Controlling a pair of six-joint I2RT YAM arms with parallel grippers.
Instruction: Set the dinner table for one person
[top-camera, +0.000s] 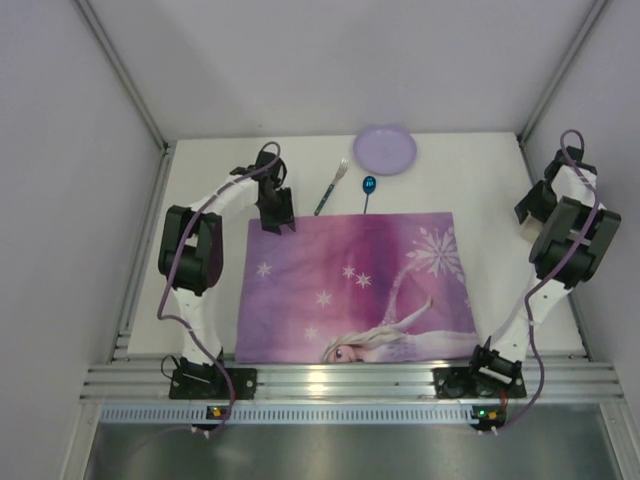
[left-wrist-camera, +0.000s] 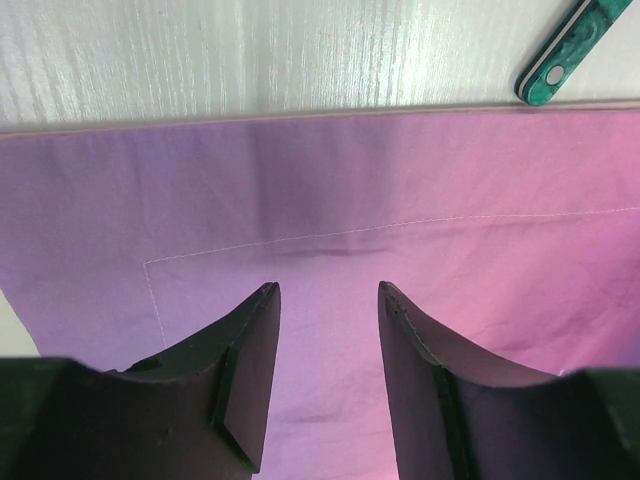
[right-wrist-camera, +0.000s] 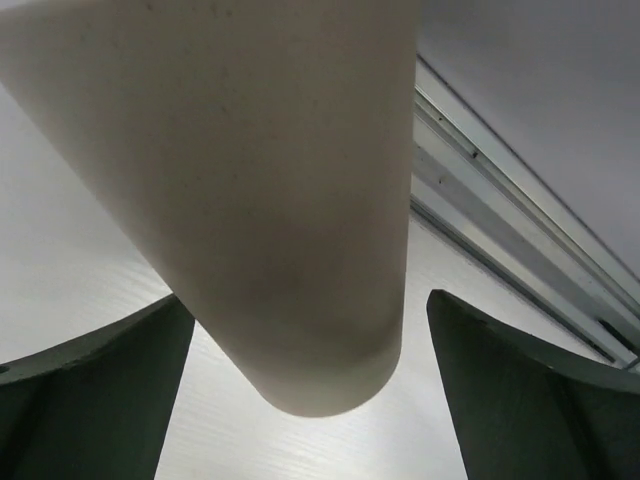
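Only the top view takes in the whole table (top-camera: 470, 165), a matte white rectangle filling the floor between grey walls, with an aluminium rail along its 6 o'clock edge. On it lies the placemat (top-camera: 350, 290), and beyond the mat's 12 o'clock edge are a lilac plate (top-camera: 385, 149), a fork (top-camera: 331, 187) and a blue spoon (top-camera: 369, 192). The left wrist view shows the left gripper (left-wrist-camera: 327, 290) plainly: its fingers stand a moderate gap apart with nothing between them, over the mat's 10 o'clock corner, and the fork's teal handle is cut off at 1 o'clock. The right wrist view shows the right gripper (right-wrist-camera: 310, 300) spread wide, with a pale blurred tube (right-wrist-camera: 270, 200) looming between the fingers. What the tube is, and whether it touches them, cannot be told. From above, that gripper is lost among the folded arm's dark links at 3 o'clock. Up close the table looks faintly streaked.
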